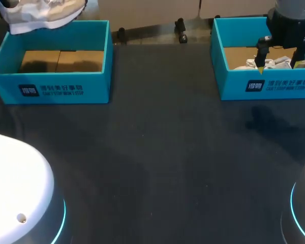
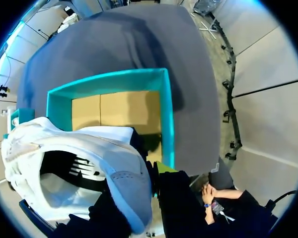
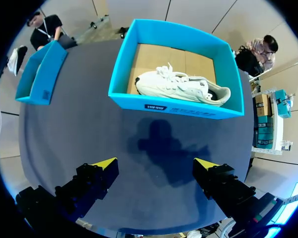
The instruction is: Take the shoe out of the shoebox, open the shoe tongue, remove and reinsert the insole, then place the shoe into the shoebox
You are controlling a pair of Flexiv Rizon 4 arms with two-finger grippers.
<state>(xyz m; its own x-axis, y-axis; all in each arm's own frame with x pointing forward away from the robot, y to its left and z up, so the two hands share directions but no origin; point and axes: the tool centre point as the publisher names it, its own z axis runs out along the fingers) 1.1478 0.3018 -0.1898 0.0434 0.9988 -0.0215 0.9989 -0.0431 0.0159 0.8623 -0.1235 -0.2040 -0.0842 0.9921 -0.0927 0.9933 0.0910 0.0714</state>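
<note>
A white shoe point(image 1: 40, 15) hangs above the far edge of the empty left teal shoebox point(image 1: 56, 84). In the left wrist view my left gripper point(image 2: 150, 182) is shut on this shoe point(image 2: 84, 163) at the rim of its heel, one yellow tip showing outside it. The box's cardboard floor point(image 2: 114, 109) lies bare below. A second white shoe point(image 3: 181, 87) lies on its side in the right teal shoebox point(image 1: 264, 86). My right gripper point(image 1: 279, 62) hangs over the table short of that box, open and holding nothing. In its own view the right gripper point(image 3: 155, 166) is well short of the box point(image 3: 174, 104).
Dark tabletop point(image 1: 157, 152) stretches between the two boxes and toward the near edge. The white arm bases point(image 1: 15, 193) stand at the near corners.
</note>
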